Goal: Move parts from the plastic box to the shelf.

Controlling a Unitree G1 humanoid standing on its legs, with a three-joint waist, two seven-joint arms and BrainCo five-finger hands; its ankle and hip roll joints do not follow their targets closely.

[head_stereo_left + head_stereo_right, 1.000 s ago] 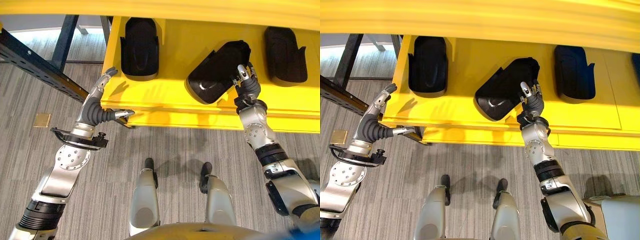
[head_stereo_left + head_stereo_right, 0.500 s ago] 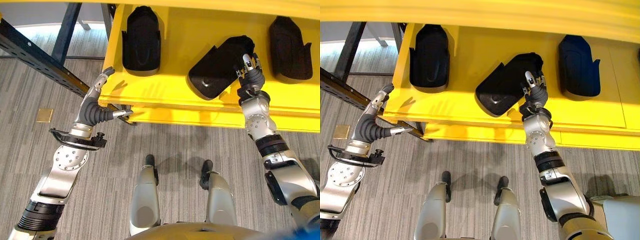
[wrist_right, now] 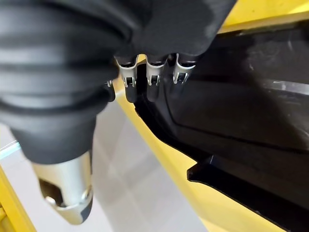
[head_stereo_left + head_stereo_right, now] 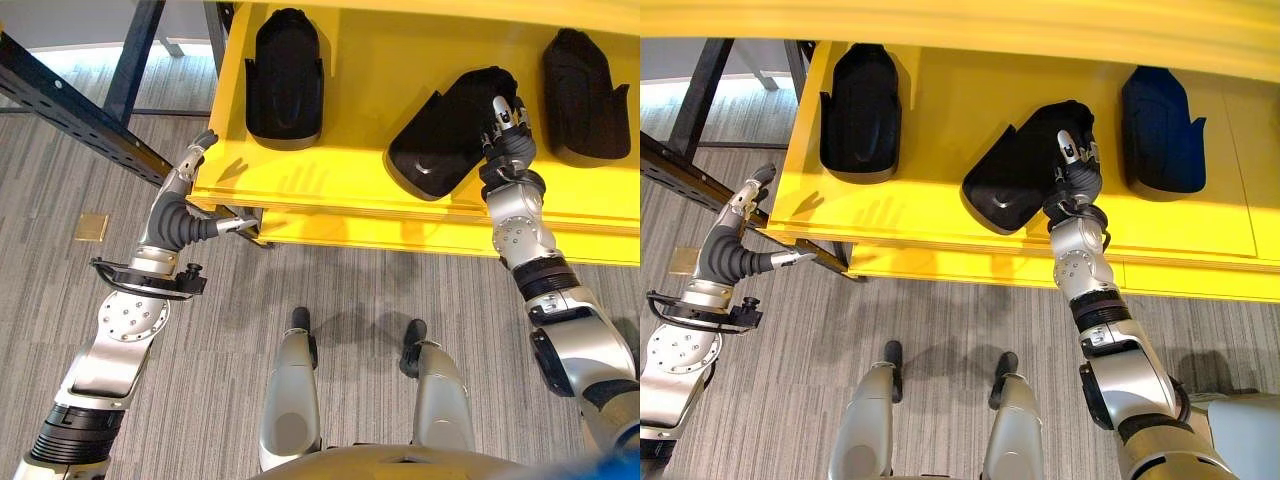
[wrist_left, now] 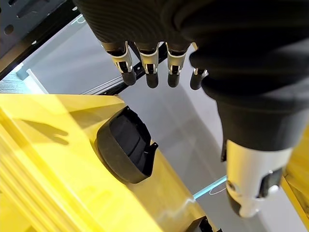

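1. Left eye view: left hand (image 4: 178,200), fingers straight and empty, rests at the shelf's (image 4: 330,190) near left corner.
2. Right hand (image 4: 505,140) lies on the tilted middle part (image 4: 445,135), fingers relaxed along it, not curled round it.
3. Two more parts, left part (image 4: 285,75) and right part (image 4: 582,95), already sit straight further back on the shelf.
4. Judgement: the middle part is on the shelf but askew; straightening remains.
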